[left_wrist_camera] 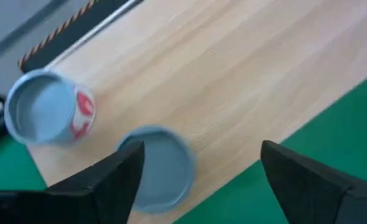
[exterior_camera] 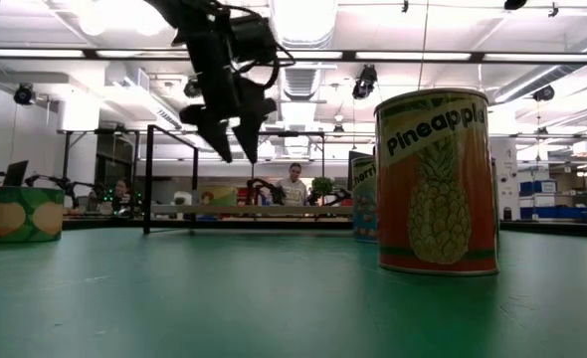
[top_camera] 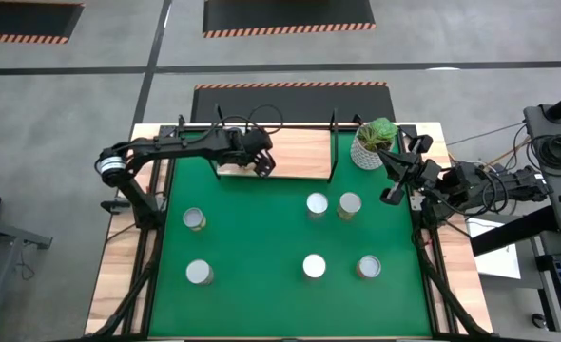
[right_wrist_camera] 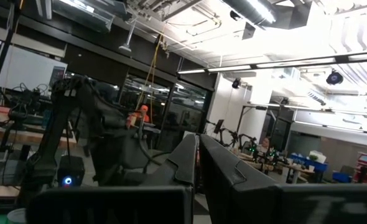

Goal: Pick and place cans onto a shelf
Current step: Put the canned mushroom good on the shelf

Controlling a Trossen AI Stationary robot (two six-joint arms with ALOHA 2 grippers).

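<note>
In the left wrist view two cans stand on the light-wood shelf: a red-labelled can and a second can close by one of my fingers. My left gripper hangs open above the shelf board, holding nothing. From above, the left gripper is over the shelf and hides those cans. Several cans stand on the green mat, among them a left can, a middle can and a front can. The right gripper waits shut at the mat's right edge.
A white pot with a green plant stands at the back right beside the shelf's black frame. In the low view a pineapple can looms close, with the left gripper above the shelf. People sit in the room behind.
</note>
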